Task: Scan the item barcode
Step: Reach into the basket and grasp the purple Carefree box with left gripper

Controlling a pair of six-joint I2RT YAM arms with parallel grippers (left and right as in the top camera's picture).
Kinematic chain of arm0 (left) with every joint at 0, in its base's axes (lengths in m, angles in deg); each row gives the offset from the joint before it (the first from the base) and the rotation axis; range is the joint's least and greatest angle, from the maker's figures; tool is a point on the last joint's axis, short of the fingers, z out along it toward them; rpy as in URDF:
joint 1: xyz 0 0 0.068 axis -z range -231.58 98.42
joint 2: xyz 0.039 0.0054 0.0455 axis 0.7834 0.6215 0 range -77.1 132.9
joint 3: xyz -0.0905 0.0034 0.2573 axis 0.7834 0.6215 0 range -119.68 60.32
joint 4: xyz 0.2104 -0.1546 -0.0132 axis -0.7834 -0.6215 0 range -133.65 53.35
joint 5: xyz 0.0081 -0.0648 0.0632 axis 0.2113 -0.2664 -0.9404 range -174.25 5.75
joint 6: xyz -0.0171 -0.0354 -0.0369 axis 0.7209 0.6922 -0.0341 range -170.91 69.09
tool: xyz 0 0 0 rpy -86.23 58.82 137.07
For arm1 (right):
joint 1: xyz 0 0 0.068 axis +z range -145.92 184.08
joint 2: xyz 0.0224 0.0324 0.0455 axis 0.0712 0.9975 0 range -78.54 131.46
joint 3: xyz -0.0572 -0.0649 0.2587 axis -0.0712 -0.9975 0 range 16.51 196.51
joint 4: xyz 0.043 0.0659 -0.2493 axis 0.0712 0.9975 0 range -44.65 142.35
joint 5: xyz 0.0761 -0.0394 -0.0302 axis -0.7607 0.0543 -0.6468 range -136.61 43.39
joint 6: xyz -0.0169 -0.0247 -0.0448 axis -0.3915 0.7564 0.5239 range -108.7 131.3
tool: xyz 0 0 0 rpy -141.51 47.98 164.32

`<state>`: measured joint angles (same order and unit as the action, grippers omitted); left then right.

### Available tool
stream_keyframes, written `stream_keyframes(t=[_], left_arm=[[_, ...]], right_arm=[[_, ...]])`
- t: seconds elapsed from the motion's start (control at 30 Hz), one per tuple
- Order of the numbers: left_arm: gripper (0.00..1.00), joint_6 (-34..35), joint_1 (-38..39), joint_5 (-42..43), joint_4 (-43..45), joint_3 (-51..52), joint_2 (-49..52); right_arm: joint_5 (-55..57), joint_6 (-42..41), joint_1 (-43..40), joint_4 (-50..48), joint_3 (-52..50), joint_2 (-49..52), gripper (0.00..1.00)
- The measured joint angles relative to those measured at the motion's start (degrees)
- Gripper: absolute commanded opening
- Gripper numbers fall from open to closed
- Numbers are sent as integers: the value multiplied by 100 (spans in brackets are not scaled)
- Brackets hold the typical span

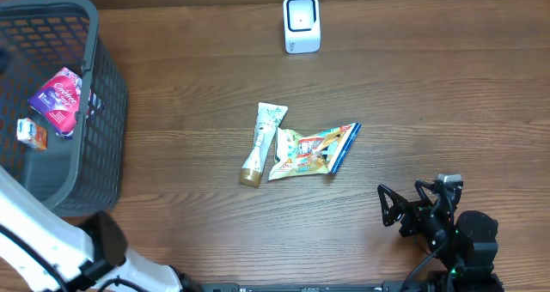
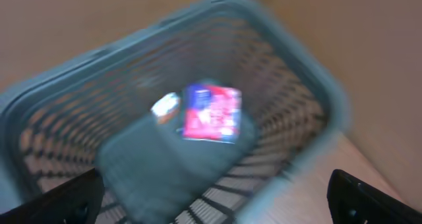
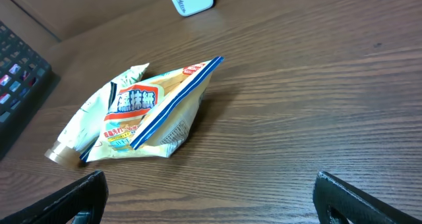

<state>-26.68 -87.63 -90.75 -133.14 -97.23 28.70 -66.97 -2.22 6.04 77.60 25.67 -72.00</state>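
Overhead. Scanner [image 1: 302, 23], white, upright at top centre of the table [image 1: 430, 86]. Mid-frame: tube [image 1: 262, 146] lying lengthwise, gold cap toward the bottom edge. Bag [image 1: 311, 150] just right of it, touching the tube's lower half, with a blue strip along the bag's right side. Both lie well apart from the scanner. Neither is held.

Basket [image 1: 107, 103], grey mesh, upper left. Inside it a purple packet [image 1: 58, 99] and, lower left of that, a small orange-and-white box [image 1: 33, 133].

Right gripper [image 1: 411, 202] at lower right over bare wood, below and right of the bag, apart from it. Jaws spread wide, nothing between. In the right wrist view both fingers sit at the bottom corners, bag and tube lie ahead at left centre, and the scanner is at the top edge.

Left arm [image 1: 43, 240], white, at lower left overhead. Left wrist view is blurred. Left gripper [image 2: 217, 197] has its fingers at the two bottom corners, wide apart and empty, above the basket. Packet and box show at centre on the basket floor.
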Motion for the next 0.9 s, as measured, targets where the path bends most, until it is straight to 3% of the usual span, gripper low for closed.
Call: stream_keyframes(t=[0.17,0.5,0.67,0.9], left_arm=[[100,461,-468,72,63,566,994],[100,717,-136,177,765,717,2927],[100,717,363,-39,1045,728,3165],[100,719,457,-498,949,737,3254]], right_arm=[[0,0,0,2,0,0,100],[-2,0,2,2,0,0,100],[0,2,2,2,0,0,100],[0,2,2,2,0,0,100]])
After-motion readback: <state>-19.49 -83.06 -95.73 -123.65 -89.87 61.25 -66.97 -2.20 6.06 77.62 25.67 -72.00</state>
